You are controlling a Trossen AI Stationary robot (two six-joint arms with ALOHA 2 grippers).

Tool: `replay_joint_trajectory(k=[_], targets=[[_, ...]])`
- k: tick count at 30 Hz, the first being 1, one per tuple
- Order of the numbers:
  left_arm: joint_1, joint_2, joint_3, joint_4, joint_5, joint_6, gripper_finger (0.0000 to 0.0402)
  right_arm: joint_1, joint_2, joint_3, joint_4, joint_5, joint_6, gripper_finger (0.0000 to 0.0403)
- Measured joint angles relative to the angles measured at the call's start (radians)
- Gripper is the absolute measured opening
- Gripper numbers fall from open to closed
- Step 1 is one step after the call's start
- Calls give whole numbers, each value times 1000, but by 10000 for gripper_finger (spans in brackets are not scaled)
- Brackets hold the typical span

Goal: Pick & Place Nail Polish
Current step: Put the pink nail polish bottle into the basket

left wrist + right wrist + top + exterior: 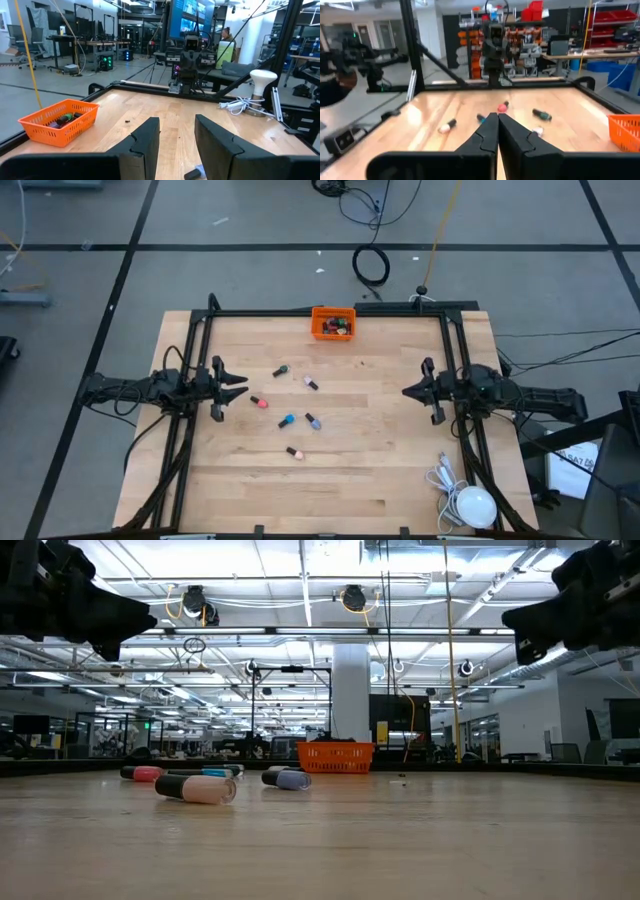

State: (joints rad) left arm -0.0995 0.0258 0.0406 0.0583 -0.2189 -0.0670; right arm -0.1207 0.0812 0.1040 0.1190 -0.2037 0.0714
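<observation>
Several nail polish bottles lie on their sides mid-table: green (281, 370), purple (311, 383), pink (260, 402), blue (287, 421), lavender (313, 421) and peach (294, 452). More bottles sit in the orange bin (333, 322) at the far edge. My left gripper (238, 385) hovers level at the table's left, open, with nothing between its fingers (147, 145). My right gripper (408, 391) hovers level at the table's right, shut on nothing (497, 131). Both point toward the bottles and hang well above the wood.
A white lamp-like object (475, 506) and its coiled white cable (443, 476) lie at the near right corner. A black frame (330, 311) runs along the far edge and down both sides. Bare wood stretches along the near edge.
</observation>
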Motion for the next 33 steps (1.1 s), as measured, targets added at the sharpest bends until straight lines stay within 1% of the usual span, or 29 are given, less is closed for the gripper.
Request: replay_joint_trajectory(k=[1,5,8,10,14,18,21,23,25,27,28,31,33], targets=[[0,0,0,1,0,-1,124,0,-8,0,-13,2,-6,0],[0,0,0,0,0,-2,124,0,-16,1,-68,71,-9,0],[0,0,0,8,-9,5,124,0,-16,1,-91,77,-8,0],[0,0,0,14,-47,-16,124,0,-16,1,-96,77,-7,0],[0,43,0,8,-194,-136,124,0,-16,1,-94,77,-8,0],[0,178,0,-19,-249,-246,124,0,-15,1,-92,80,-6,0],[0,324,3,30,-263,-351,128,0,-15,2,-79,81,-6,0],[0,425,22,59,-266,-414,141,0,-15,2,-78,81,-6,0],[0,523,62,74,-271,-451,163,0,-15,2,-76,81,-6,0],[1,615,112,69,-254,-458,192,0,-15,2,-73,81,-5,0],[1,660,139,59,-221,-443,208,0,-15,2,-73,81,-5,0],[0,780,224,-39,-56,-338,246,0,-15,2,-73,81,2,0],[-1,847,284,-149,19,-283,261,0,-15,2,-75,81,17,0]])
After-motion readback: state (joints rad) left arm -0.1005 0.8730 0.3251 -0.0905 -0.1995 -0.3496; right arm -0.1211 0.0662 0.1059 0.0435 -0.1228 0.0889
